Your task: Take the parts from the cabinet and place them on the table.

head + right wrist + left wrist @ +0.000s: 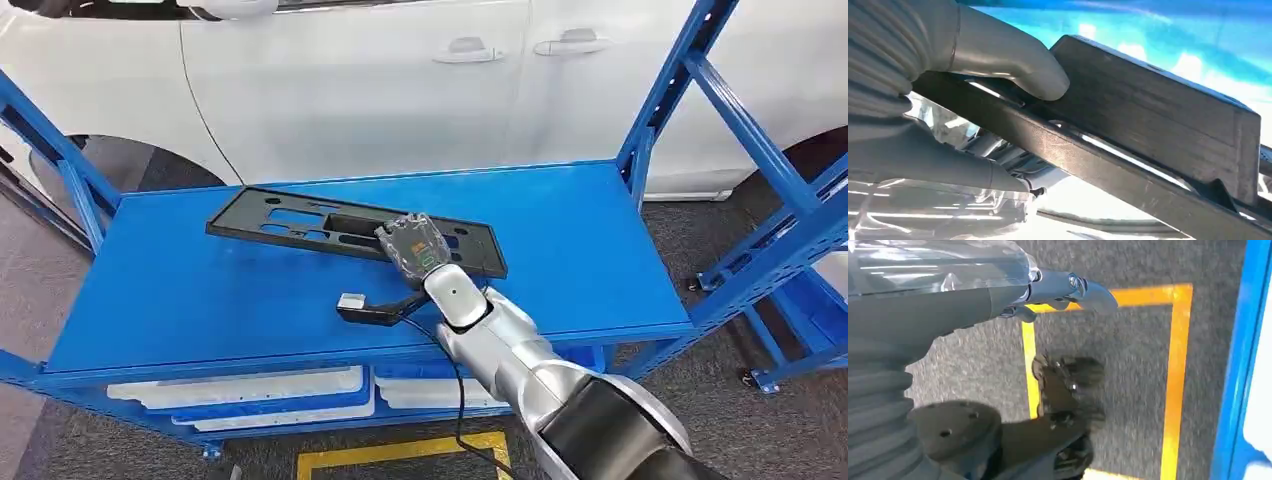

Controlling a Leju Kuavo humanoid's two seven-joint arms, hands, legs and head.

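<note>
One part is in play: a long black panel (355, 232) with cut-outs, held above the blue table (200, 290) with its long axis running left to right across the surface, its left end slightly farther from me. My right hand (412, 245) sits over the panel's near edge, right of its middle, and in the right wrist view the thumb (1013, 60) presses from beneath against the panel's protruding section (1158, 120) while the fingers (948, 165) lie over the top, so I judge the hand to be grasping the panel. The panel's right end is lifted off the table. My left hand (1068, 287) hangs low over grey carpet marked with yellow tape (1175, 380); I cannot tell from that view whether its fingers are clenched or released. The right hand is plainly the nearer one. Below the table top, a lower shelf carries white trays (240, 385); their contents are not discernible. A white car (400, 80) stands behind the rack.
</note>
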